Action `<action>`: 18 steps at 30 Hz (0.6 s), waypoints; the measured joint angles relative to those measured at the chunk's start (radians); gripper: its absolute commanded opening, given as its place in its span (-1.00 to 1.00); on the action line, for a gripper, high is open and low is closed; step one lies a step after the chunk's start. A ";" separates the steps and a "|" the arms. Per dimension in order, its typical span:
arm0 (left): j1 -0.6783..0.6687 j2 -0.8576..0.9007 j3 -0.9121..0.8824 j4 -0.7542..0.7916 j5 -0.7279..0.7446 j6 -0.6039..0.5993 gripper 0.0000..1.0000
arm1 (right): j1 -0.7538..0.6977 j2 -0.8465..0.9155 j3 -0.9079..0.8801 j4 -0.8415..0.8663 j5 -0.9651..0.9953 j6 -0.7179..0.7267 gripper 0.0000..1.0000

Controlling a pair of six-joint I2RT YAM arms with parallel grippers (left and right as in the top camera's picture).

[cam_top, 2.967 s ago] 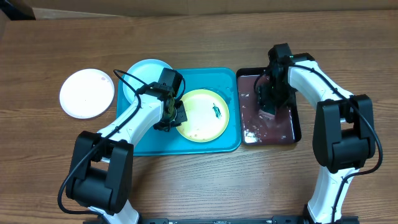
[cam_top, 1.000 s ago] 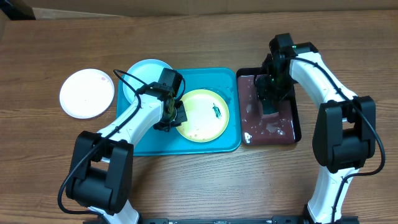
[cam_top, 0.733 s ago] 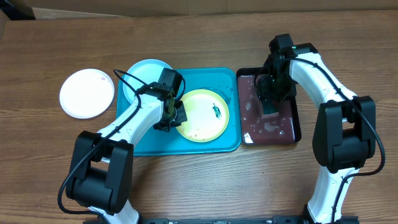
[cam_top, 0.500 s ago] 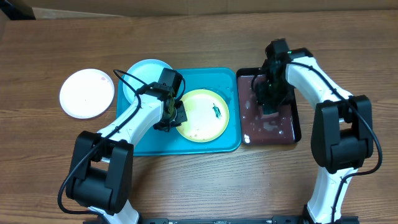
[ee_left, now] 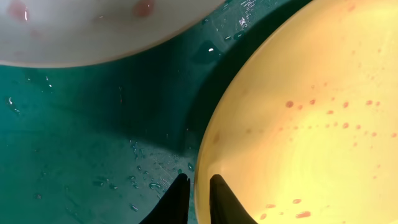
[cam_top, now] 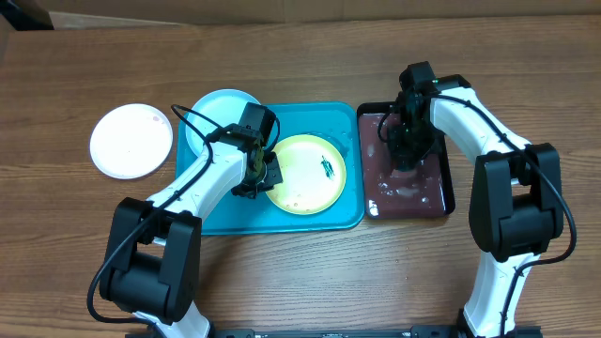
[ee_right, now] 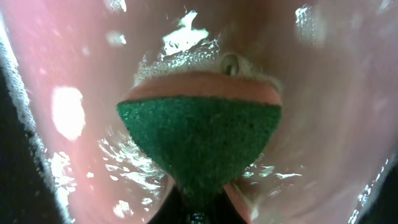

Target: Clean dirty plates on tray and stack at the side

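Observation:
The yellow-green plate (cam_top: 302, 174) lies in the turquoise tray (cam_top: 282, 218) with a dark smudge near its right side. My left gripper (cam_top: 262, 176) is shut on its left rim; the left wrist view has one finger on each side of the plate (ee_left: 311, 112) edge, gripper (ee_left: 198, 190). The pale blue plate (cam_top: 218, 111) leans on the tray's far left corner. A white plate (cam_top: 131, 141) rests on the table left of the tray. My right gripper (cam_top: 406, 150) is down in the black tray, shut on a green-faced sponge (ee_right: 199, 137).
The black tray (cam_top: 449, 188) stands right of the turquoise one and holds reddish soapy water. Droplets cover the turquoise tray floor (ee_left: 93, 137). Bare wood table surrounds both trays.
My right gripper has closed on the sponge in the black tray and shifted slightly left. The left arm and the plates have not moved.

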State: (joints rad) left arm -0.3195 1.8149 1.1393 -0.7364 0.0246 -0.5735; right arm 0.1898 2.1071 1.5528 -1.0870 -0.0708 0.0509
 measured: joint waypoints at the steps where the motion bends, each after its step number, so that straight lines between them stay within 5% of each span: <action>1: 0.000 0.000 0.000 0.001 -0.001 0.000 -0.65 | 0.000 0.000 0.005 -0.016 -0.004 0.001 -0.92; 18: 0.000 0.014 0.000 0.013 -0.023 0.003 -0.77 | 0.000 -0.025 0.102 -0.100 -0.030 0.001 -0.93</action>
State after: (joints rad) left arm -0.3195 1.8286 1.1393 -0.7231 0.0021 -0.5705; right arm 0.1898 2.0819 1.6550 -1.1873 -0.1005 0.0517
